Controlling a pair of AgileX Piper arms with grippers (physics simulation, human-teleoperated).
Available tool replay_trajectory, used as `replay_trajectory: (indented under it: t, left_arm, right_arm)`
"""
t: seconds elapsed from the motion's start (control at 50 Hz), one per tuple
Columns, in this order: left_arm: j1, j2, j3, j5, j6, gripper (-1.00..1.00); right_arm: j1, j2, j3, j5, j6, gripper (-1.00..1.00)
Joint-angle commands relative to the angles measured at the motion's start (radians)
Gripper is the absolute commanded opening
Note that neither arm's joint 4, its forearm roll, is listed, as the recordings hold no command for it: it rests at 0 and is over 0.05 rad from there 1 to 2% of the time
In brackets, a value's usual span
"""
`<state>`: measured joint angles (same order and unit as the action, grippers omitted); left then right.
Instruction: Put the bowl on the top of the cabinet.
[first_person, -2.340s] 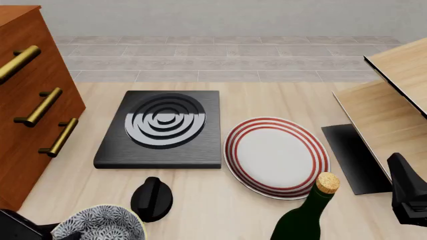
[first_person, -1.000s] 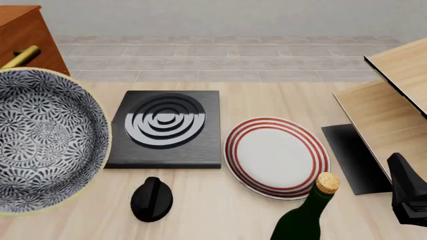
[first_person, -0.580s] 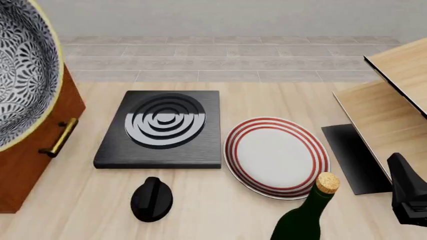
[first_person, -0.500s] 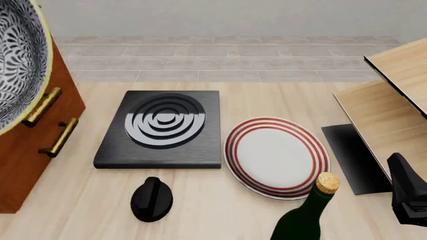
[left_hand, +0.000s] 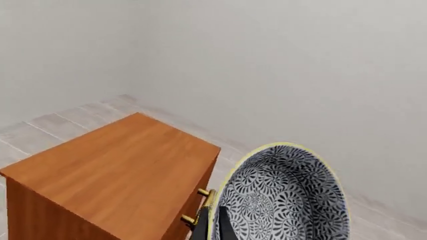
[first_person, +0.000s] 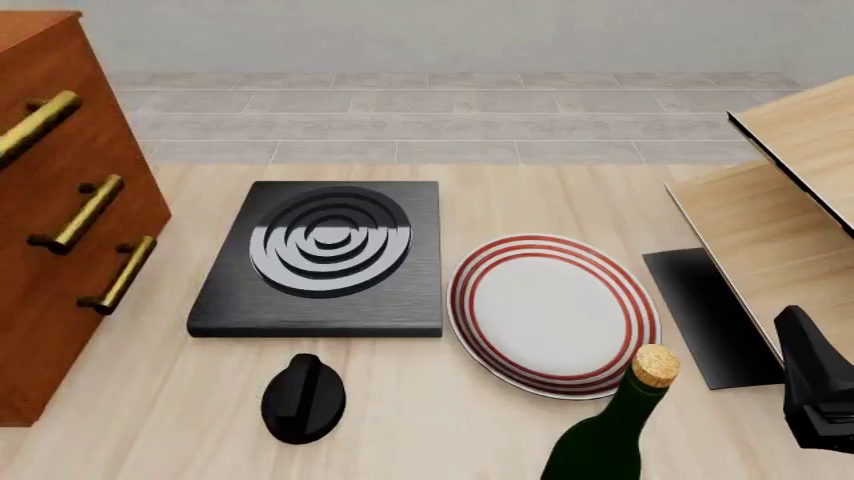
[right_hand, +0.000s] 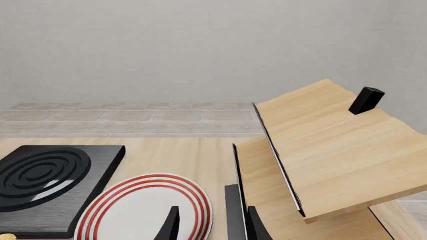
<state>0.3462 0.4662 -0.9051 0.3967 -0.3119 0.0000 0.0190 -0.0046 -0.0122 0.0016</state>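
At the far left of the front view stood the cabinet (first_person: 60, 200), reddish-brown with brass bar handles, its top cut off by the frame; neither the bowl nor the left arm showed there. The left wrist view supplied the rest: the bowl (left_hand: 283, 195) was held high, tilted, beside and above the cabinet's front edge, with the bare wooden top (left_hand: 113, 167) lying clear below and to one side of it. The left gripper (left_hand: 212, 227) had its dark fingers (left_hand: 201, 229) clamped on the bowl's pale rim, one inside and one outside.

So the lift looked done and the carry was well along. What remained, as I judged it, was to bring the bowl over the top, level it, lower it and let go.

Further right on the counter (first_person: 441, 420) sat a black burner plate (first_person: 323, 258), a small black knob (first_person: 303, 398) in front of it, then a white plate with red rings (first_person: 554, 313), a green corked bottle (first_person: 614, 430) and a pale wooden shelf unit (first_person: 787, 200). The right gripper (right_hand: 210, 225) waited low at the right edge, its fingers apart and holding nothing.
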Motion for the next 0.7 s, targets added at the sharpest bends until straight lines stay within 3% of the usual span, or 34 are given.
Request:
replay_trajectory:
  t: [0.02,0.24,0.7]
  left_arm:
    - [0.152,0.103,-0.012,-0.101,-0.090,-1.00]
    - [0.269,0.175,-0.033,-0.173,-0.160,-1.00]
    - [0.321,0.265,-0.040,-0.206,-0.191,-1.00]
  right_arm:
    - [0.000,0.000,0.000,0.000,0.000,1.00]
    - [0.000,0.000,0.000,0.000,0.000,1.00]
    - [0.000,0.000,0.000,0.000,0.000,1.00]
